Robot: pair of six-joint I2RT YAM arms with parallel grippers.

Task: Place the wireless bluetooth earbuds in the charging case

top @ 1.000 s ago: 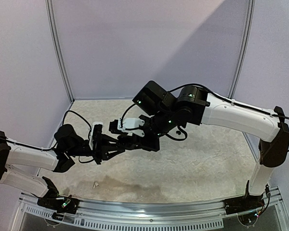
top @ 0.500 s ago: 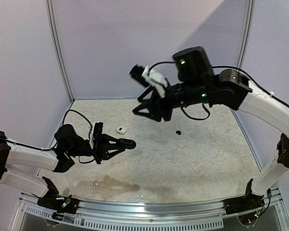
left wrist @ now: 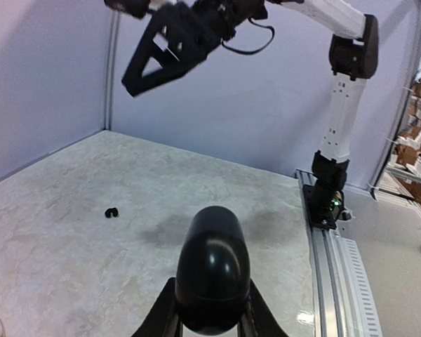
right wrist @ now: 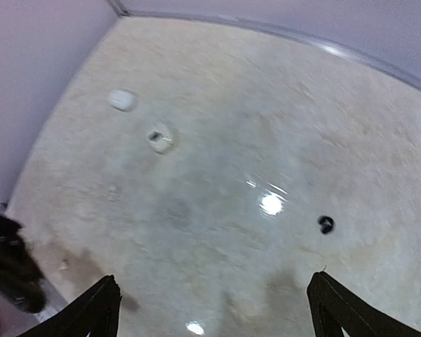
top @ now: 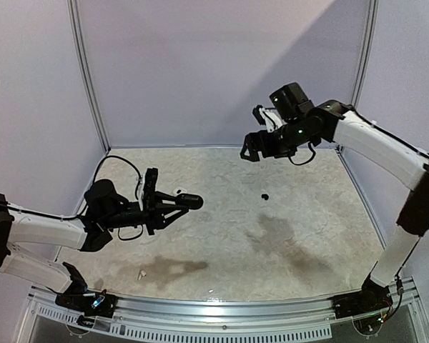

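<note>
Pale marbled worktop (top: 307, 236) spreads below my right gripper (top: 249, 151), which has just pulled away. A second ago it was down at the middle, nose to nose with my left gripper (top: 173, 205). Now it hangs high over the far edge at about one o'clock, jaws spread wide with nothing between them.

My left gripper has barely shifted. It stays at nine o'clock of the middle, clamped tight on the black case (left wrist: 212, 267), which it holds out above the surface. From my left wrist the case shows as a smooth dark pill with no gap at a lid, so I cannot tell whether anything went inside.

One black earbud (top: 265, 195) lies loose on the worktop at two o'clock of the middle, well apart from both grippers. A small white bud (top: 141, 274) rests near the front edge at seven o'clock. A round white piece (right wrist: 160, 137) sits just beyond my left gripper; what it is I cannot tell.

I judge that the meeting at the case is over and my right gripper is free for the next pick. That will most likely be the black earbud, while the left keeps the case ready.
</note>
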